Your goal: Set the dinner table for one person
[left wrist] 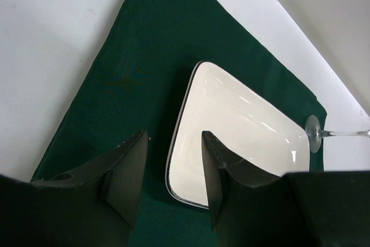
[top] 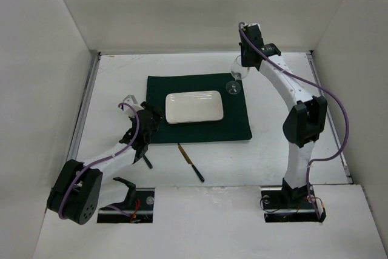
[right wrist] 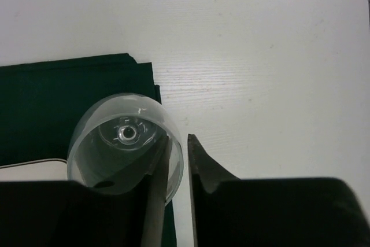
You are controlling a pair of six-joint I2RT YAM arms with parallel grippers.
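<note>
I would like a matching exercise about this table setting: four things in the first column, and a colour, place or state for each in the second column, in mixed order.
1. plate
2. wine glass
3. knife
4. cloth mat

A. dark green
B. lying on the bare dinner table
C. white, rectangular, on the cloth
D. clear, standing upright

Pairs: 1-C, 2-D, 3-B, 4-A
</note>
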